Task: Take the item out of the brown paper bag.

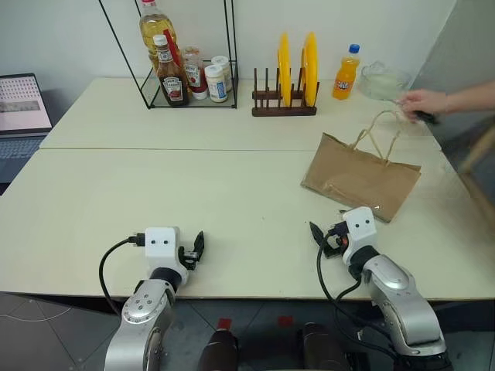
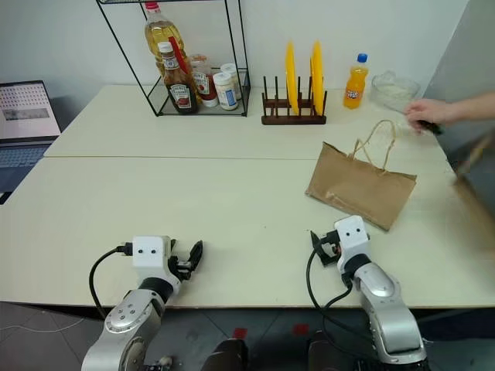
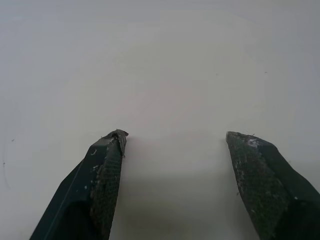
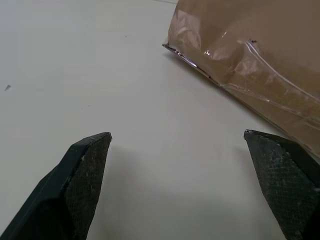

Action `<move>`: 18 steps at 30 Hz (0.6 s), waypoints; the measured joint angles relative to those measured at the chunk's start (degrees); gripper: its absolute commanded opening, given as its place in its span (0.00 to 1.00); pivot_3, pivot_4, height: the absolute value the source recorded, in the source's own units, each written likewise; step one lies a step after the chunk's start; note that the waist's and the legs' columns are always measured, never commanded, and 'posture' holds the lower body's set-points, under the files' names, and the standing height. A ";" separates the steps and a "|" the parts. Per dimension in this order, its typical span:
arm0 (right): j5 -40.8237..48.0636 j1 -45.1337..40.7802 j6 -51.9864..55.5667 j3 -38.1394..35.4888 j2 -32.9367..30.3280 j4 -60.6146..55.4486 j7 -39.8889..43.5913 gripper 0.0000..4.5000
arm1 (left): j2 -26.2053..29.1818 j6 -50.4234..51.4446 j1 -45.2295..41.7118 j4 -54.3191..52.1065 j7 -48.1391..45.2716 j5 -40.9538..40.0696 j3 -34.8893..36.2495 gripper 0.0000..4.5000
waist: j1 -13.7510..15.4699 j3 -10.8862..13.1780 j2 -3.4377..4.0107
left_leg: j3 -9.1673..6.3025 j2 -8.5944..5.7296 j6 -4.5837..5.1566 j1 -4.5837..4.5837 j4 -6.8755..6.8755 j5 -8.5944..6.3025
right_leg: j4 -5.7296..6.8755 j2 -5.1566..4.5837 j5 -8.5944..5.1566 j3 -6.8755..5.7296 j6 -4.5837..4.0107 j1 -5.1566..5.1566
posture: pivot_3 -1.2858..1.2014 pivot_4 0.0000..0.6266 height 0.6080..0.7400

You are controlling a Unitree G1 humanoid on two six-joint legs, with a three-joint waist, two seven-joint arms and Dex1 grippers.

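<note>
We see both claws, left claw [image 1: 192,251] and right claw [image 1: 324,236], open over the desk [image 1: 232,193]; the brown paper bag [image 1: 361,178] lies flat, so a careless reach may just push it away.

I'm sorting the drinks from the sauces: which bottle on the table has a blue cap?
The orange drink bottle standing alone at the table's far edge, right of the yellow plates. The other bottles cluster inside the black wire rack, with red or white caps.

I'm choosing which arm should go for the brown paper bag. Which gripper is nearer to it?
Right. The right gripper sits just short of the brown paper bag, open; the left gripper is far off to the bag's left, open.
</note>
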 measured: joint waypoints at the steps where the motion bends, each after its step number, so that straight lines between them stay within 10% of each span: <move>1: -0.02 0.19 0.00 0.02 0.10 -0.02 -0.13 1.00 | 0.00 0.00 -0.04 0.29 0.00 0.01 0.01 0.76 | 0.00 0.00 0.00 | 0.00 0.00 0.00 0.00 0.00 0.00 | 0.00 0.00 0.00 0.00 0.00 0.00 | 0.52 0.24 1.00; 18: -0.05 1.20 1.11 -1.51 -1.54 -3.35 -1.59 1.00 | 0.56 0.55 -4.91 1.59 -2.89 -1.60 -1.08 0.76 | 0.10 0.00 0.00 | 0.00 0.00 0.00 -0.01 0.00 0.00 | 0.00 0.00 0.00 0.00 0.00 0.00 | 0.52 0.24 1.00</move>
